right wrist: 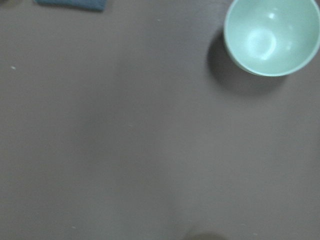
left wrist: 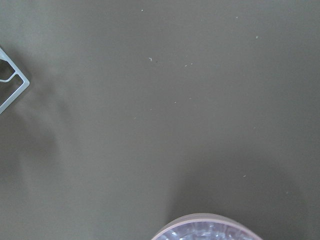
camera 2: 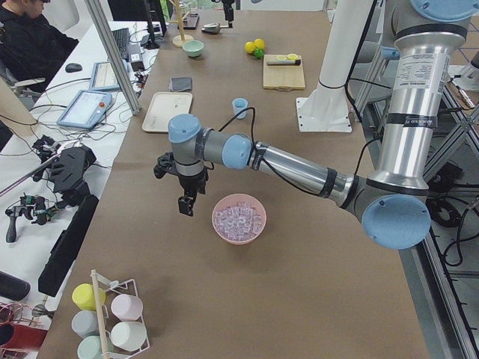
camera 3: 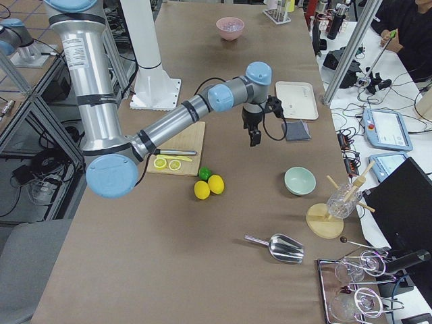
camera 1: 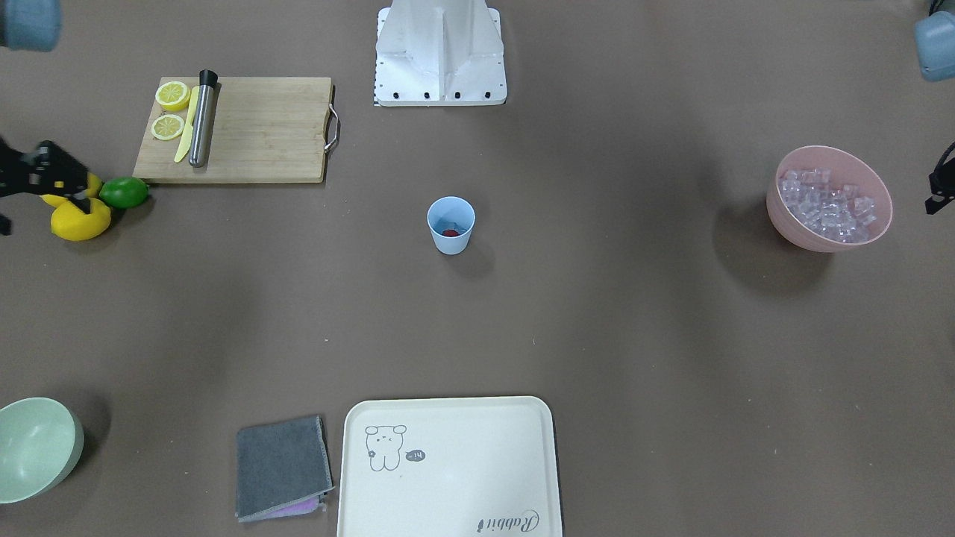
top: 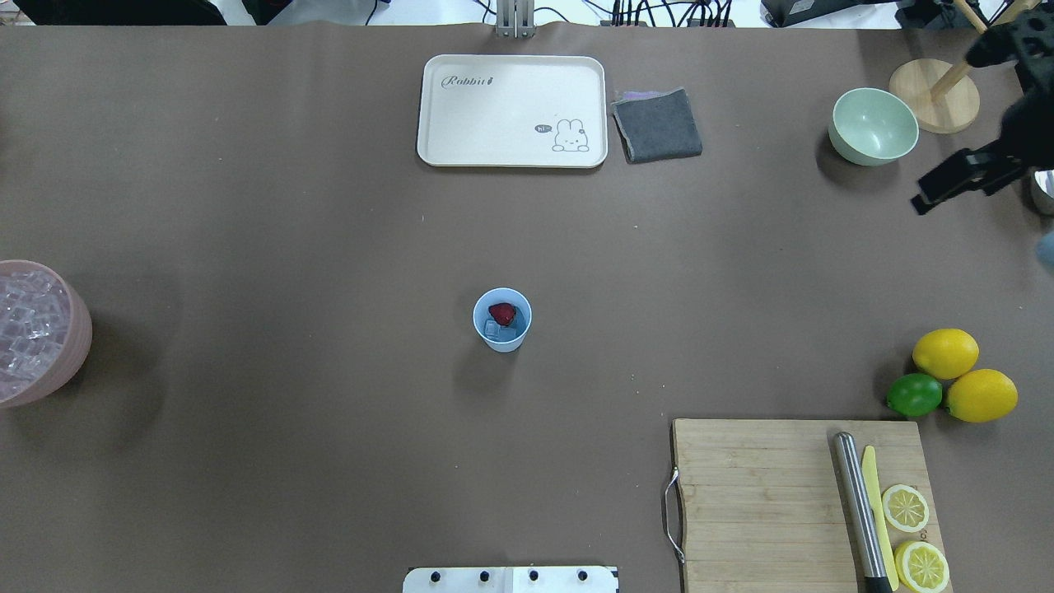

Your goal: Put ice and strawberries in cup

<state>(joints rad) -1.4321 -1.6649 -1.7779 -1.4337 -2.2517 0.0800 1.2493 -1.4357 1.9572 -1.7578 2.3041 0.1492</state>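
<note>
The light-blue cup (top: 502, 319) stands upright at the table's middle and also shows in the front view (camera 1: 451, 224). A dark-red strawberry (top: 502, 313) and a clear ice cube (top: 494, 330) lie inside it. More ice (camera 1: 827, 203) fills the pink bowl (camera 1: 830, 237) at my left end. My left gripper (camera 2: 185, 203) hangs beside that bowl, apart from it; it is open. My right gripper (top: 935, 196) hovers high near the mint-green bowl (top: 874, 125), its fingers apart and empty.
A cutting board (top: 803, 502) with lemon slices, a yellow knife and a steel muddler lies at my near right. Two lemons (top: 945, 352) and a lime (top: 914, 394) sit beside it. A cream tray (top: 512, 110) and a grey cloth (top: 657, 123) lie far centre. A metal scoop (camera 3: 283, 248) lies at the right end.
</note>
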